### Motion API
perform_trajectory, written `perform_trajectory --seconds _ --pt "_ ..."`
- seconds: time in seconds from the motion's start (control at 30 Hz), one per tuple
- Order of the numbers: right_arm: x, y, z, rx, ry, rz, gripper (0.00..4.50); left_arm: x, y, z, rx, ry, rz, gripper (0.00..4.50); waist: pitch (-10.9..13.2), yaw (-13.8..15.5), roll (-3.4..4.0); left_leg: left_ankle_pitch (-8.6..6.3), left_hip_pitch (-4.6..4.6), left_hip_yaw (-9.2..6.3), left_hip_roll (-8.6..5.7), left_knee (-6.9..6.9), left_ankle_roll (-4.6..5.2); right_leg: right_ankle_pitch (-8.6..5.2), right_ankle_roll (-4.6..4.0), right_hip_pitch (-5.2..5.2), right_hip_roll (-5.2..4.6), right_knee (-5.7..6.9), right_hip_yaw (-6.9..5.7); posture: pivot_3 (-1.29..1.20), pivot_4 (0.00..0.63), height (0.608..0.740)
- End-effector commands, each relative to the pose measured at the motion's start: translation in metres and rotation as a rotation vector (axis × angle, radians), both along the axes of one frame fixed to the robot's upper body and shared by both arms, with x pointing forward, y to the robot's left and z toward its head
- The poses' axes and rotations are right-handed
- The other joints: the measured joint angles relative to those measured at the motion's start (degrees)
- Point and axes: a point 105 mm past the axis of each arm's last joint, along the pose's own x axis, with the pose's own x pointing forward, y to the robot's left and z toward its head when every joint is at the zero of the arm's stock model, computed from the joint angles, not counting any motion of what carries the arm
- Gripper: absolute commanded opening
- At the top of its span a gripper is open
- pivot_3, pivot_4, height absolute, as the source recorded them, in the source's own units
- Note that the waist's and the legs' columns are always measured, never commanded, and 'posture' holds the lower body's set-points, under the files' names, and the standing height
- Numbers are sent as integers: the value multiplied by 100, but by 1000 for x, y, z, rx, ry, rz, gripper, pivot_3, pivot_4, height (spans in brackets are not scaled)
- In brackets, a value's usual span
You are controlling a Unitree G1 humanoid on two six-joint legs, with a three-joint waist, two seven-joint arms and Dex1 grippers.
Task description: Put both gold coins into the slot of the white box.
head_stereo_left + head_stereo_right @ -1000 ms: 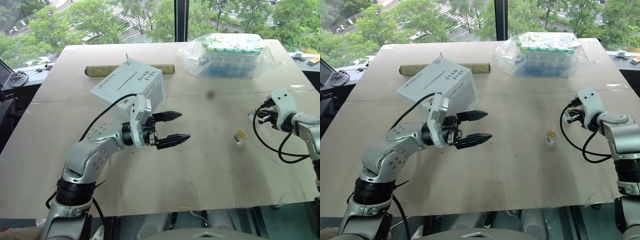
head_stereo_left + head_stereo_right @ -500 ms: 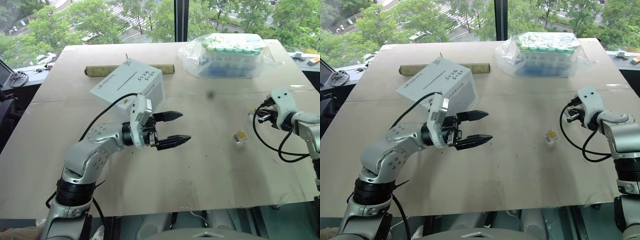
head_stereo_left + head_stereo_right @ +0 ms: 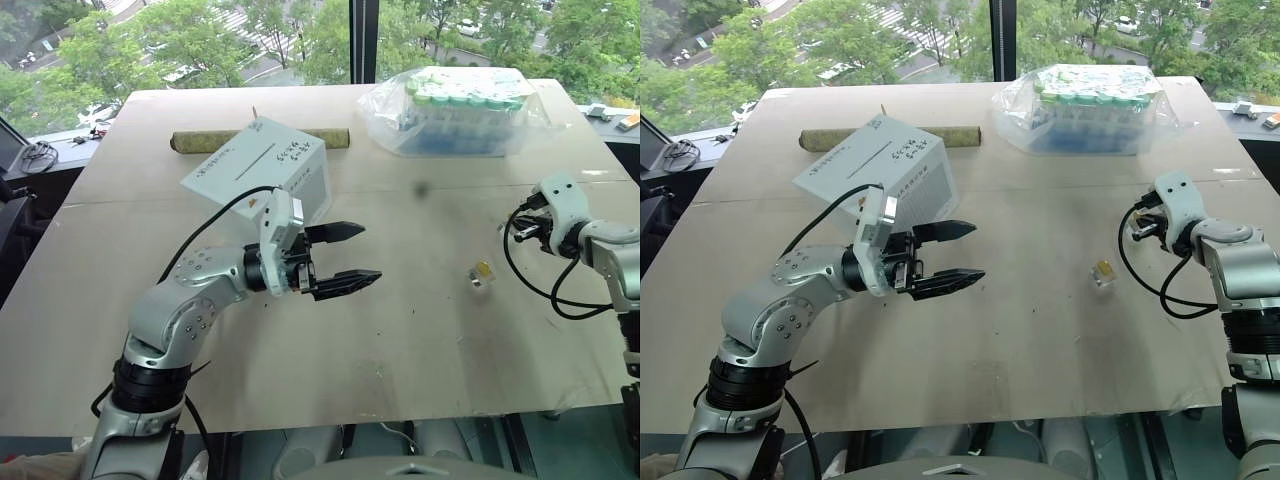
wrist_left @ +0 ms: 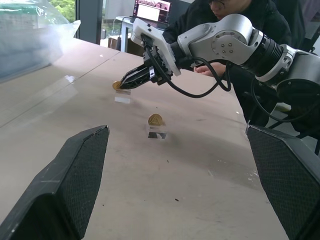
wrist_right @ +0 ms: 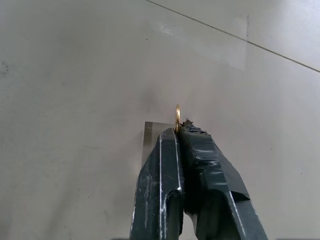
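Note:
The white box (image 3: 262,168) stands tilted at the far left of the table, its dark slot (image 3: 254,163) on the top face. My left gripper (image 3: 366,253) hovers open and level in front of the box, holding nothing. At the right, my right gripper (image 5: 179,130) is shut on the edge of one gold coin (image 5: 177,114), just over a small clear holder (image 5: 149,135). That coin (image 4: 116,85) also shows at the fingertips in the left wrist view. The other gold coin (image 3: 482,269) stands upright in its clear holder (image 4: 157,134) on the table between the two grippers.
A clear bag of green-capped tubes (image 3: 455,110) lies at the far right. A long brownish roll (image 3: 205,141) lies behind the box. A person (image 4: 235,10) sits beyond the table's right side, and open tabletop (image 3: 420,330) spreads in front.

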Motion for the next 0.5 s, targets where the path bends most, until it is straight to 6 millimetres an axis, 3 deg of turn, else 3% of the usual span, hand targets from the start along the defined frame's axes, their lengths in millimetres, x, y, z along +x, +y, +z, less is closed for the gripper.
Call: perform_trajectory --seconds 0.03,0.5 --pt "2 -1 16 -8 -50 9 87 -6 -2 6 -3 -41 -20 4500 0 0 0 0 0 0 0 0 0 0 0 0 0 0 0 0 150 740" --pt "-11 -6 28 -1 -79 5 87 -4 -5 6 -14 -39 -25 4500 0 5 0 0 -1 0 0 0 0 0 0 -1 0 0 0 0 150 740"
